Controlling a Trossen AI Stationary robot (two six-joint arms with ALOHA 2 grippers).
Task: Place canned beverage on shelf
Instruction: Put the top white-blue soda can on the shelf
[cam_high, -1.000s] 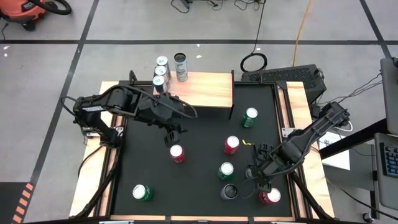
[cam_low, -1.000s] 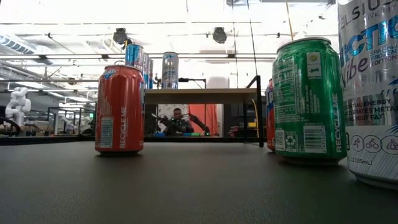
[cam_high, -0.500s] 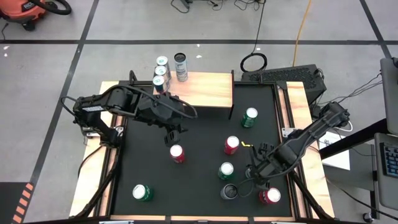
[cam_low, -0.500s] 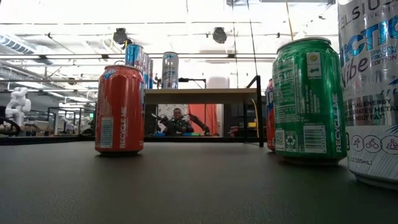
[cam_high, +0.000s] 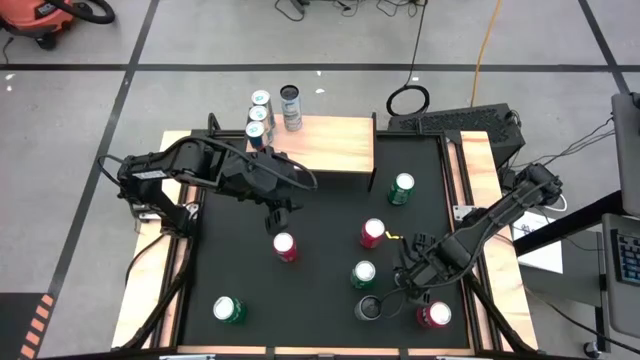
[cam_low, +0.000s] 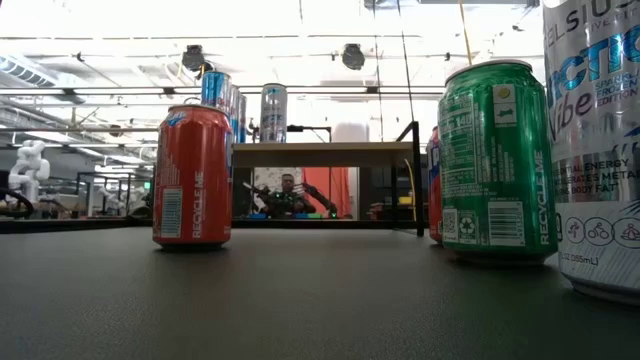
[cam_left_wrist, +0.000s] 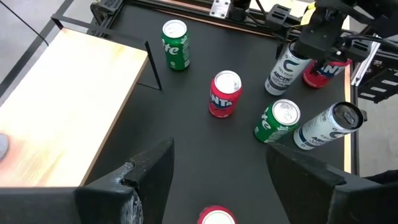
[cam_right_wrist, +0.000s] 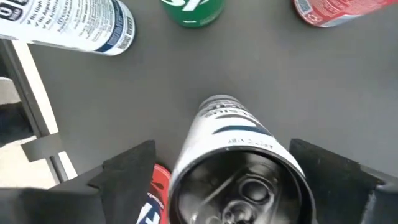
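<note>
The big black tabletop (cam_high: 320, 215) fills the middle, and at its far edge stands the shelf (cam_high: 330, 147), a light-wood board on thin black legs, with four tall cans (cam_high: 261, 118) clustered at its left end and nothing else on the board. The left arm reaches in from the left side, and the left gripper (cam_high: 277, 214) hangs above the table in front of the shelf, its fingers spread apart and holding nothing, right over a red can (cam_high: 285, 246) standing upright just beneath it. Over on the right, the right gripper (cam_high: 403, 290) is low near the front right corner, jaws wide, straddling the tall white-and-silver can (cam_right_wrist: 233, 165) without clamping it; gaps show on both sides in the right wrist view. That can (cam_high: 369, 307) stands upright on the table, well apart from the shelf. Close around it: a green can (cam_high: 363, 274) to its left, a red can (cam_high: 434, 315) beside it to the right, another red can (cam_high: 373, 233) nearer the centre. Further off, one green can (cam_high: 402, 188) sits near the shelf's right leg, and another green one (cam_high: 228, 309) stands alone at the front left.
</note>
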